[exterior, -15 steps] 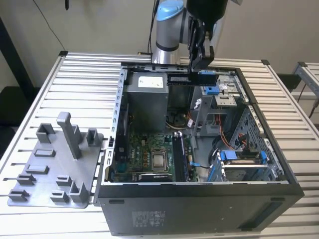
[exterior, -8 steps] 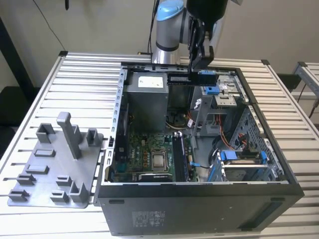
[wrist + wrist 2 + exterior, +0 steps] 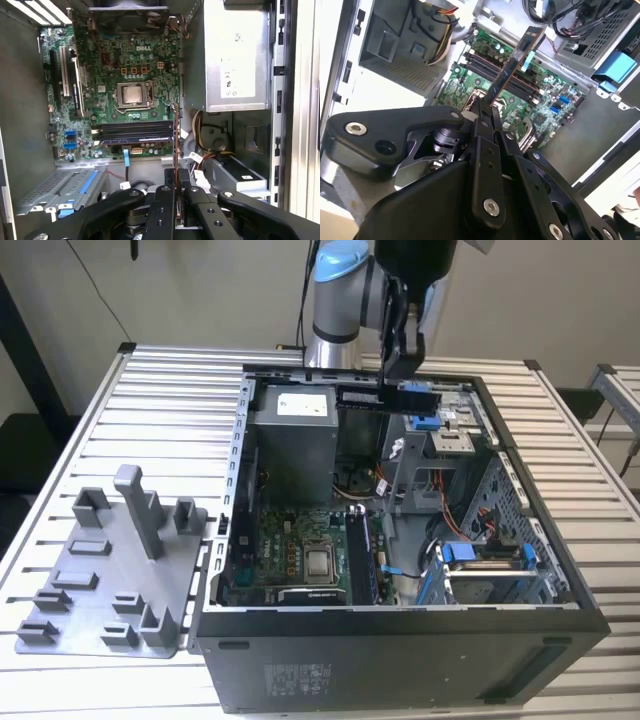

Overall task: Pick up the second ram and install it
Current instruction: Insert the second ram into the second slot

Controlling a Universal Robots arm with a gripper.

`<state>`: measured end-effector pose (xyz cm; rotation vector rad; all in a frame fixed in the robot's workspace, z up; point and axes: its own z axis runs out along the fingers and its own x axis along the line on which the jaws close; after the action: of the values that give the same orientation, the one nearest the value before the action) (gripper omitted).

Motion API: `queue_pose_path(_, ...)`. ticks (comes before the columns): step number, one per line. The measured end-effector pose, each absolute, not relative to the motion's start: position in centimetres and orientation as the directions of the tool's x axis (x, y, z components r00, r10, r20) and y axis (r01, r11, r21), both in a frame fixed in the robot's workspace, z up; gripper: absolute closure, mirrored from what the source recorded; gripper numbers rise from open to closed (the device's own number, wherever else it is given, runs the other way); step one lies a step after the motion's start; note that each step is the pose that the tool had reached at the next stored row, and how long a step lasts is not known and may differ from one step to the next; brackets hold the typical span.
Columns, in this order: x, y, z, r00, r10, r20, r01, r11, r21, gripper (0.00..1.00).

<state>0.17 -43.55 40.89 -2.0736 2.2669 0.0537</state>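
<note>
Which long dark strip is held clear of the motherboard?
The second ram, clamped in the gripper; the black slots sit fixed on the motherboard.

The thin, dark second ram (image 3: 365, 397) is hanging level in the jaws at the exterior view's upper centre.

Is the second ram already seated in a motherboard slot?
No. In the exterior view the gripper holds the second ram in the air over the open computer case, well clear of the green motherboard.
</note>
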Motion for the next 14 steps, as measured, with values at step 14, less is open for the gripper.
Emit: queue_pose_path(14, 0.17, -43.55, 40.83, -0.244, -0.967, -0.074, -0.969, 0.246, -0.021, 0.86)
